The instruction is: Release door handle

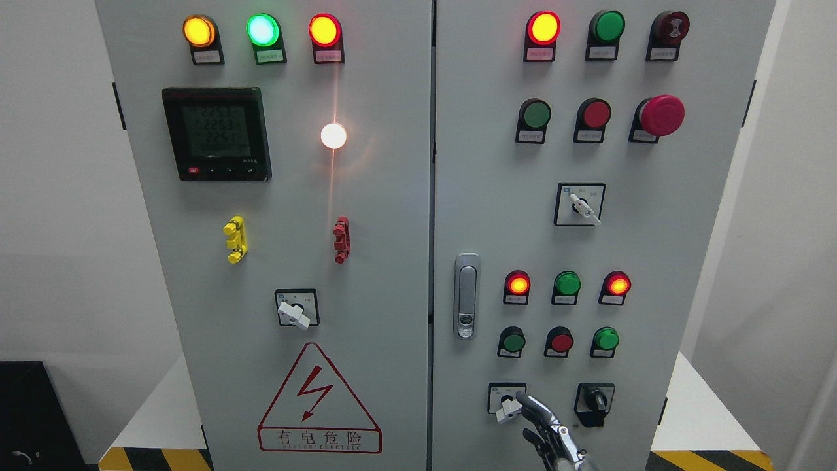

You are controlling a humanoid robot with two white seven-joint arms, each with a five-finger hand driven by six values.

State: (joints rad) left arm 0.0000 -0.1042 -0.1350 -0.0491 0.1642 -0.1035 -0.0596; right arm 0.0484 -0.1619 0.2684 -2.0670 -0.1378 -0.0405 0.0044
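The silver door handle lies upright and flush in the left edge of the grey cabinet's right door. Both doors appear closed, with a narrow dark seam between them. My right hand rises from the bottom edge, well below and to the right of the handle and not touching it. Its fingers are loosely spread and hold nothing. One fingertip reaches up next to the white lever of a small rotary switch. The left hand is out of view.
The left door carries a black meter, lit lamps, yellow and red clips, a rotary switch and a red warning triangle. The right door has lamps, push buttons, a red mushroom button and a black selector beside my hand.
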